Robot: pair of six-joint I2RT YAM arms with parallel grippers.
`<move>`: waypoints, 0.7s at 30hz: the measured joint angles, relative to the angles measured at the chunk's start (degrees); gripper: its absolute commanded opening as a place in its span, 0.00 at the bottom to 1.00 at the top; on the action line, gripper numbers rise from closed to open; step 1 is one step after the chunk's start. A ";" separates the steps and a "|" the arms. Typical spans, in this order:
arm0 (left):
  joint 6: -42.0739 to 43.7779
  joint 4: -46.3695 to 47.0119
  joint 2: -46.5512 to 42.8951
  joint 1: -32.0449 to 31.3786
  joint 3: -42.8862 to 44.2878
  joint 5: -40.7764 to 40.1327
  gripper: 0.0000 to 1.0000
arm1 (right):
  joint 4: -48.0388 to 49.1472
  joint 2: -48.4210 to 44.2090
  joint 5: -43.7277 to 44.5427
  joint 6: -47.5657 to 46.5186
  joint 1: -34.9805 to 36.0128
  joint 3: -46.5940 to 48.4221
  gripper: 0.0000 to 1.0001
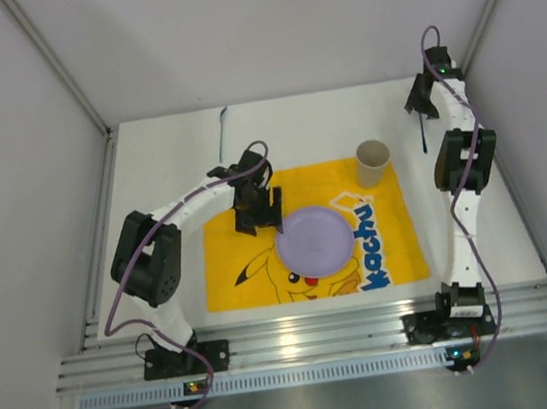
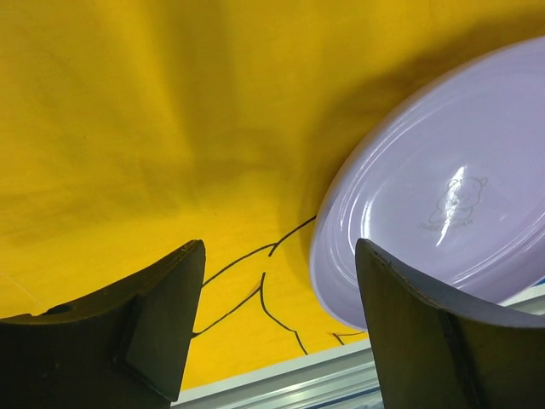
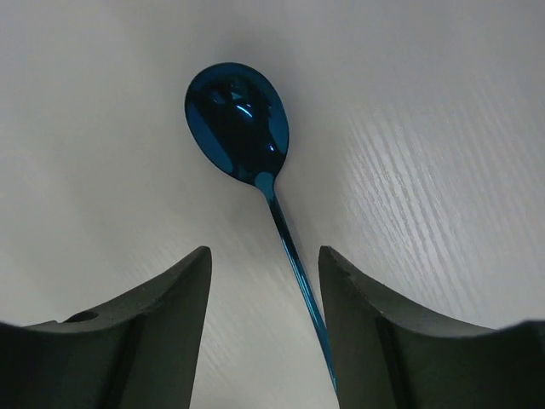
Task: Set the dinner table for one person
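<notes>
The white dinner table (image 1: pixel 162 164) carries a yellow Pikachu-print mat (image 1: pixel 230 256) with a lilac plate (image 1: pixel 314 239) on its middle. My left gripper (image 1: pixel 258 214) hangs open and empty over the mat just left of the plate. In the left wrist view the gripper (image 2: pixel 277 328) is open, and the plate (image 2: pixel 443 196) lies by the right finger (image 2: pixel 426 332). My right gripper (image 1: pixel 421 99) is at the back right, open over a blue spoon (image 1: pixel 424 136). In the right wrist view the spoon (image 3: pixel 243 119) lies on the table (image 3: pixel 443 128), its handle running between the open jaws of my gripper (image 3: pixel 264 332).
A beige paper cup (image 1: pixel 373 162) stands upright at the mat's back right corner. A thin blue utensil (image 1: pixel 223 122) lies on the table at the back left. Grey walls close in the back and sides, and a metal rail (image 1: pixel 322 339) runs along the near edge.
</notes>
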 measured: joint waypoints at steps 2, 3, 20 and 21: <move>-0.44 -0.04 0.00 0.00 0.00 -0.61 0.76 | -0.20 0.00 0.31 0.02 -0.17 0.07 0.45; -0.74 -0.07 0.00 0.00 0.00 -0.85 0.76 | -0.52 0.09 0.39 -0.20 -0.28 -0.07 0.42; -4.81 0.11 0.00 0.00 0.00 -1.79 0.77 | -0.94 -1.33 0.96 -1.11 -0.79 -4.59 0.00; -4.92 0.15 0.00 0.00 0.00 -1.79 0.77 | -0.94 -1.33 0.98 -1.11 -0.72 -4.59 0.00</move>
